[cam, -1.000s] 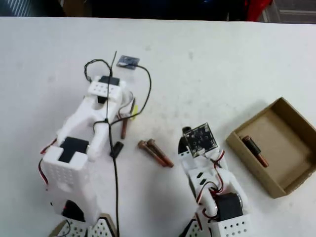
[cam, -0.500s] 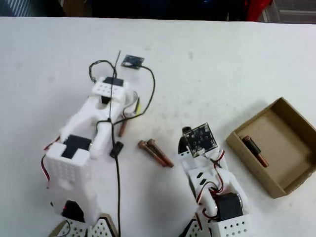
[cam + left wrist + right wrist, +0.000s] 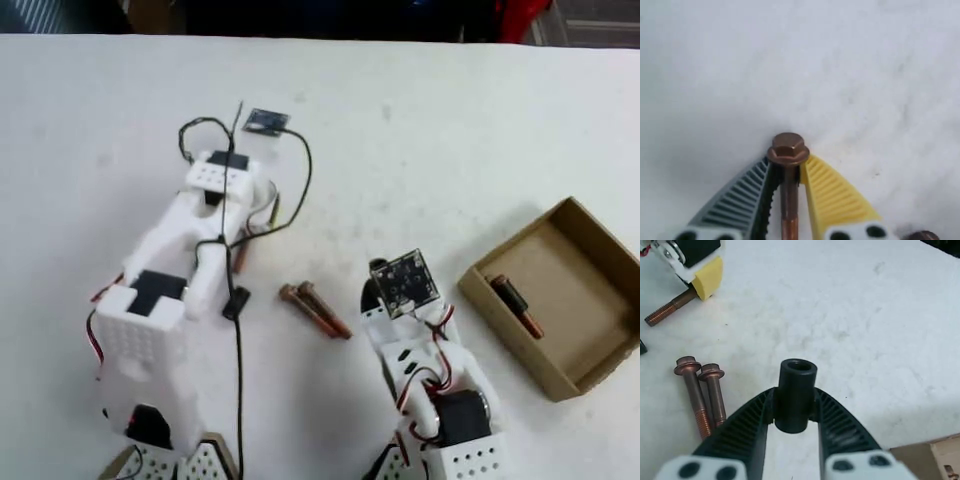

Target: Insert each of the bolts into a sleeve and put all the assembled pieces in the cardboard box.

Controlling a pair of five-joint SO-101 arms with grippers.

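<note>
My left gripper (image 3: 786,167) is shut on a copper bolt (image 3: 786,172), hex head past the grey and yellow fingertips; from above that bolt (image 3: 240,254) pokes out under the left arm. My right gripper (image 3: 794,402) is shut on a black sleeve (image 3: 796,392), held with its bore facing outward; in the high view the sleeve (image 3: 378,268) peeks out just beyond the right arm's camera board. Two loose copper bolts (image 3: 315,309) lie side by side on the table between the arms, also the pair of bolts (image 3: 700,392) in the right wrist view. The cardboard box (image 3: 600,372) at the right holds one assembled bolt and sleeve (image 3: 515,304).
The left arm's small dark camera board sits above the white table beyond the arm. A black cable (image 3: 300,175) loops around the left arm. Open table stretches between the right arm and the box.
The left arm has shifted slightly away from the table's front, carrying its bolt. The right arm, loose bolts and box have not moved.
</note>
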